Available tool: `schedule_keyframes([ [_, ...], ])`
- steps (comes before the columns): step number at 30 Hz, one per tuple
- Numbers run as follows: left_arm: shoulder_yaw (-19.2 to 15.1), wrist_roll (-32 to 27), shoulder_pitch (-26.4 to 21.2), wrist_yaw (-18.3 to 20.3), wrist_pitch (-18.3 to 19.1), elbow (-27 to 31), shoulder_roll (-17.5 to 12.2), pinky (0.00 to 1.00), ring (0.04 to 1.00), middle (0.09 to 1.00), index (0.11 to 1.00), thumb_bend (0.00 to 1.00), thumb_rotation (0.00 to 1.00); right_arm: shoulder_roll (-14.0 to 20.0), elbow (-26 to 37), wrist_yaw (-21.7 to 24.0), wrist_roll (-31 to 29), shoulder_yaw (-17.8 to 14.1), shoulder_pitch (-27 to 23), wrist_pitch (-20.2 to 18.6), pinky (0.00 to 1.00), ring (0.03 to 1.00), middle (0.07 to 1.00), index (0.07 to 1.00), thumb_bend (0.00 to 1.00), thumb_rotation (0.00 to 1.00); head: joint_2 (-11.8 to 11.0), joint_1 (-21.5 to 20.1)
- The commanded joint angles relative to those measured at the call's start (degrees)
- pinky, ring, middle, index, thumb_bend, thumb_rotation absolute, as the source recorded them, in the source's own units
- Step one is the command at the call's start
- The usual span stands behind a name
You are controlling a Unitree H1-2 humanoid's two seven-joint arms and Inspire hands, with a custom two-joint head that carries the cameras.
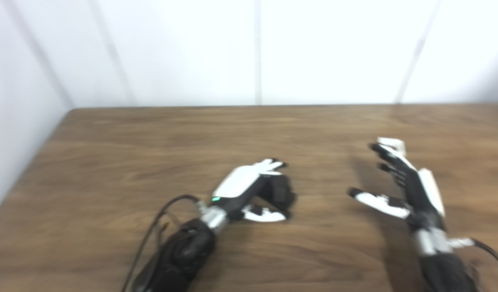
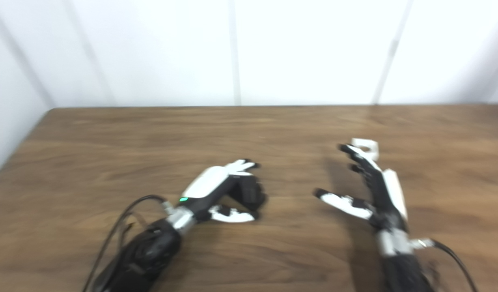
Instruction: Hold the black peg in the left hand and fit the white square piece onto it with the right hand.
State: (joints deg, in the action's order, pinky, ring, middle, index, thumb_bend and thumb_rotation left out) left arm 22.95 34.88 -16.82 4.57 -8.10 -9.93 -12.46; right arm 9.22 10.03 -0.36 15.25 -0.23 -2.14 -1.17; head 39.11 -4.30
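One task piece shows, partly hidden and blurred. No peg sits inside the curl of the left hand [image 1: 255, 190], near the middle of the wooden table [image 1: 111, 162]. The fingers [image 1: 273, 165] bend over from the far side and the thumb [image 1: 265, 215] lies under them on the near side, but the hand is empty; the dark shape in its curl is its own black fingers.

Well to the right, the white square piece [image 2: 365, 146] lies flat on the table at the far tip of the right hand [image 2: 374, 190]. That hand is spread wide, its fingers [image 2: 354, 156] reaching away toward the piece and its thumb [image 2: 338, 200] sticking out to the left. Whether the fingertips touch the white piece or only sit in front of it cannot be told.

Both hands are well apart, with bare wood between them. Each forearm enters from the near edge, with a black cable [image 1: 151, 231] looping beside the left wrist. Beyond the far table edge stands a white panelled wall [image 1: 184, 48].
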Motion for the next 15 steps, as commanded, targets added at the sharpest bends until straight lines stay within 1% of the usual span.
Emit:
schedule_keyframes([
  [1, -1.12, 0.44, 0.04, 0.48, 0.19, 0.53, -2.43, 0.97, 0.990, 0.939, 0.618, 0.60, 0.26, 0.29, 3.25, -0.44, 1.24, 0.13, -1.89, 0.54, 0.82, 0.883, 0.905, 0.821, 0.77, 0.26, -0.18, -2.04],
  [2, -1.35, 0.14, 0.19, 0.62, 0.04, 0.57, -2.61, 0.96, 0.990, 0.936, 0.617, 0.61, 0.24, 0.65, 3.70, -0.11, 1.36, 0.05, -2.09, 0.05, 0.85, 0.890, 0.905, 0.820, 0.77, 0.28, -0.33, -3.05],
  [4, -1.71, -0.20, 0.46, 0.77, -0.24, 0.66, -2.94, 0.96, 0.989, 0.933, 0.617, 0.61, 0.22, 1.62, 4.72, 0.57, 1.65, -0.34, -2.65, -1.02, 0.86, 0.896, 0.908, 0.821, 0.77, 0.29, -0.60, -4.57],
  [5, -1.84, -0.28, 0.59, 0.73, -0.50, 0.65, -3.09, 0.96, 0.983, 0.929, 0.616, 0.61, 0.20, 2.42, 5.24, 0.89, 1.96, -0.65, -3.04, -1.44, 0.84, 0.895, 0.910, 0.823, 0.79, 0.32, -0.76, -5.15],
  [6, -1.95, -0.32, 0.70, 0.67, -0.80, 0.60, -3.25, 0.96, 0.982, 0.928, 0.616, 0.61, 0.19, 3.26, 5.65, 1.12, 2.32, -1.01, -3.49, -1.76, 0.84, 0.895, 0.910, 0.823, 0.79, 0.32, -0.98, -5.93],
  [7, -2.07, -0.32, 0.80, 0.60, -1.13, 0.47, -3.38, 0.95, 0.977, 0.925, 0.616, 0.61, 0.18, 4.06, 5.96, 1.37, 2.26, -1.45, -3.97, -2.13, 0.82, 0.890, 0.912, 0.823, 0.78, 0.30, -1.28, -7.01],
  [8, -2.18, -0.30, 0.89, 0.58, -1.35, 0.41, -3.48, 0.95, 0.975, 0.924, 0.616, 0.61, 0.17, 4.82, 6.15, 1.55, 2.15, -1.79, -4.40, -2.31, 0.81, 0.890, 0.913, 0.823, 0.77, 0.29, -1.28, -7.01],
  [9, -2.32, -0.27, 0.99, 0.58, -1.56, 0.32, -3.54, 0.95, 0.973, 0.923, 0.617, 0.61, 0.16, 5.66, 6.17, 1.63, 2.35, -2.07, -4.86, -2.18, 0.81, 0.888, 0.912, 0.822, 0.75, 0.27, -1.70, -8.11],
  [12, -2.69, -0.21, 1.40, 1.11, -1.18, 0.60, -3.73, 0.95, 0.974, 0.925, 0.621, 0.61, 0.15, 9.30, 6.33, 2.51, 3.61, -3.09, -6.96, -2.81, 0.80, 0.879, 0.910, 0.821, 0.75, 0.26, -2.30, -9.40],
  [15, -2.96, -0.41, 1.66, 1.22, -1.26, 0.65, -3.87, 0.96, 0.975, 0.925, 0.621, 0.62, 0.14, 11.94, 6.31, 3.53, 3.82, -3.66, -8.62, -3.49, 0.80, 0.887, 0.913, 0.819, 0.74, 0.24, -3.00, -11.09],
])
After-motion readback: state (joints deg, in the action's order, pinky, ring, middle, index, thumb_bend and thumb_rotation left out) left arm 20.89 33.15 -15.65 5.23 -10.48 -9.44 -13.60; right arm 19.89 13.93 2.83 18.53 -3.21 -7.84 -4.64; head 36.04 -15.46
